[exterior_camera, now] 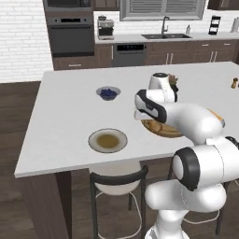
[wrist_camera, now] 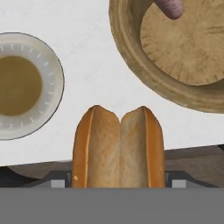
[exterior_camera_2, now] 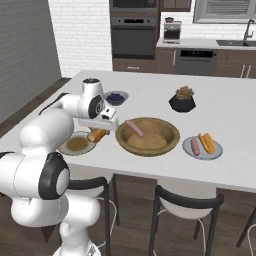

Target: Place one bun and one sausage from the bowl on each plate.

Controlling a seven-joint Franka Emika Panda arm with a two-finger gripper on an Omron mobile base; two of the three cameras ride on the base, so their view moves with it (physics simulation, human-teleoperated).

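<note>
Split bun [wrist_camera: 118, 146] is clamped in the end effector [exterior_camera_2: 98, 134], held above the tabletop [exterior_camera_2: 150, 167] between the wooden bowl [exterior_camera_2: 148, 136] and the near plate [exterior_camera_2: 76, 144]. One sausage [exterior_camera_2: 134, 128] lies in the bowl. The far plate [exterior_camera_2: 202, 147] carries a bun and sausage. The arm is folded forward, wrist pointing down.

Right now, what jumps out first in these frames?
The gripper holds a split hot dog bun above the counter, between the near plate and the wooden bowl. One sausage lies in that bowl. The far plate already carries a bun and a sausage.
</note>
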